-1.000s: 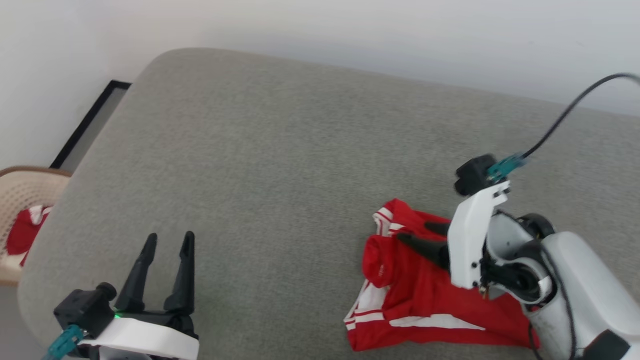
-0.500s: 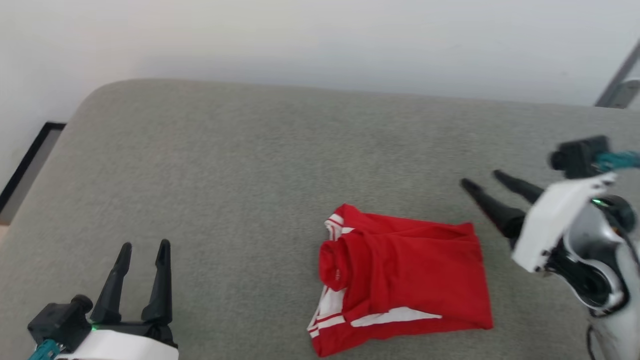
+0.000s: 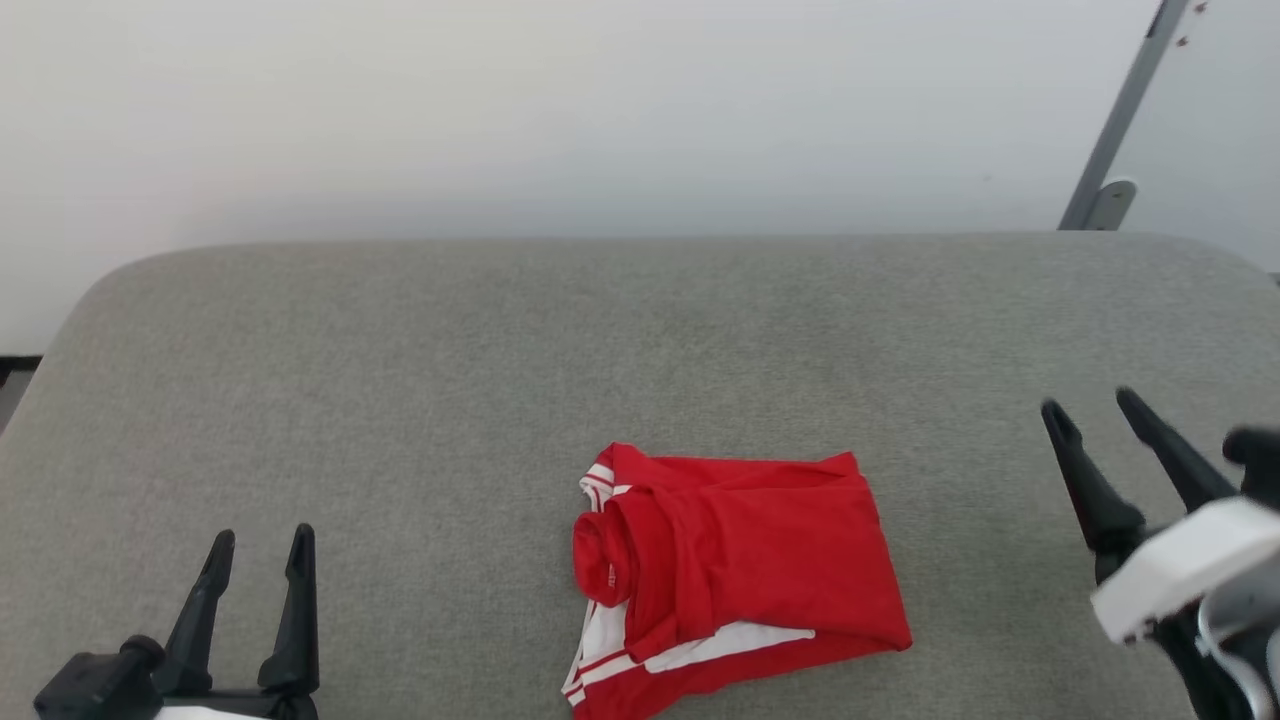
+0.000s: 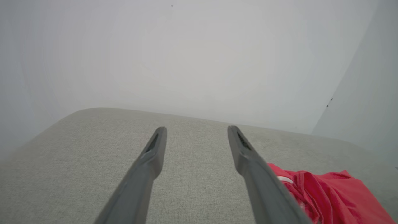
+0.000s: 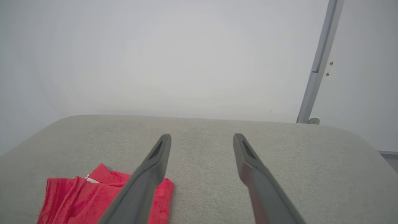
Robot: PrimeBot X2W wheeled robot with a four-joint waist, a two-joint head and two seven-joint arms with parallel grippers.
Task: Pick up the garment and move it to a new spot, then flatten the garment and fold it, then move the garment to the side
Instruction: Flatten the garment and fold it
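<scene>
The garment [image 3: 735,580] is seen lying as a folded red bundle on the grey cushion [image 3: 500,350]. A rolled red cuff is turned to its left edge, and white bands with thin stripe trim are exposed along its near-left side. It is not touched by either tool.

The right gripper [image 3: 1088,402] is held well apart to the right of the garment, with bare cushion between them. Its two dark fingers are spread with nothing between them. A second ago these fingers were laid over the garment's back part. Half a second ago they were already lifted off, just right of it. Now more distance is put between them and the fabric.

The left gripper [image 3: 264,536] is kept well left of the garment, slightly nearer the camera, fingers likewise parted and empty. Its pose is only slightly changed across the frames.

The whole head picture is shifted compared with the earlier frames, so the camera is taken as turned. The garment's fold and outline are matched to those of half a second ago.

Behind the garment, the pale wall [image 3: 600,100] is seen. A grey pole [image 3: 1125,110] is seen far back to the garment's right.
</scene>
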